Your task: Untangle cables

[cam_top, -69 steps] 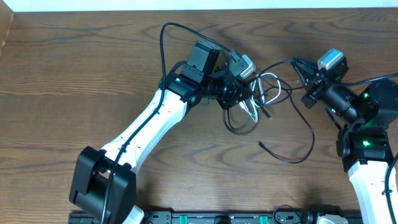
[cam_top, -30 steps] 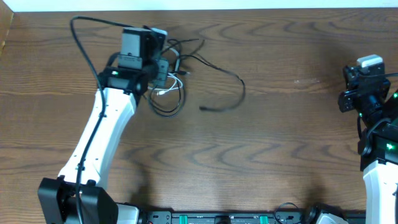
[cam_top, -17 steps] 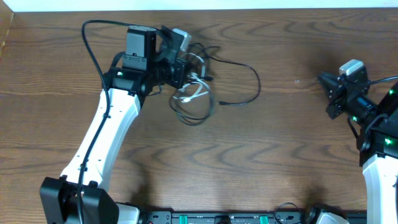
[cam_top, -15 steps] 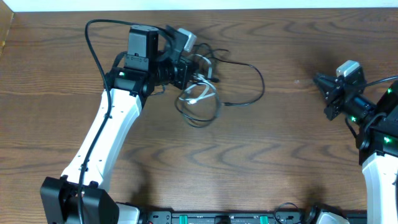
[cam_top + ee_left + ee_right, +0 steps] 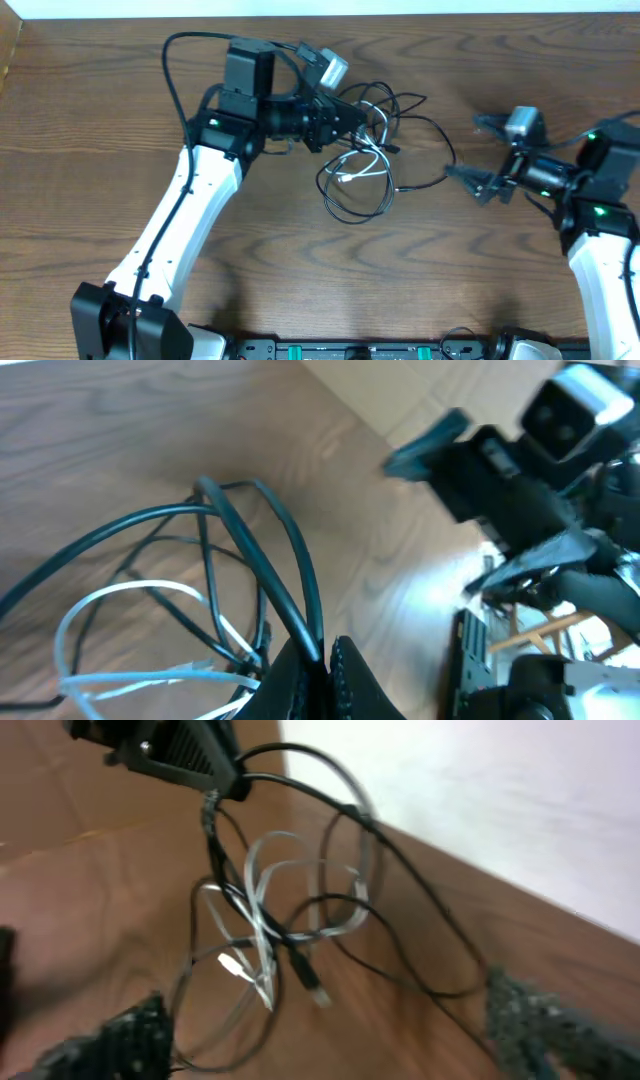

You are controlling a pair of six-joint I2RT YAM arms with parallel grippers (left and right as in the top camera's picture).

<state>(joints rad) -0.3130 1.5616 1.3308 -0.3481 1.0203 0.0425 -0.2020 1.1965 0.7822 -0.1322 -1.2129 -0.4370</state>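
The cables hang in one tangle near the table's middle: black loops (image 5: 350,208) and a white cord (image 5: 366,163) among them. My left gripper (image 5: 352,117) is shut on a black cable (image 5: 250,530) at the top of the bundle, and the white loops (image 5: 110,595) dangle just below the jaws (image 5: 325,660). The right gripper (image 5: 468,148) stands wide open just right of the tangle, facing it. In the right wrist view its fingers (image 5: 135,1030) frame the white cord (image 5: 275,855) and black strands (image 5: 410,870), with nothing gripped (image 5: 330,1020).
Thick black robot wiring (image 5: 180,60) arcs over the left arm. The table's wooden surface (image 5: 500,280) stretches around both arms. A dark rail (image 5: 360,350) with connectors runs along the front edge.
The left arm has carried the cable bundle to the right, toward the middle. The right gripper has swung left to meet it and gone from shut to wide open.
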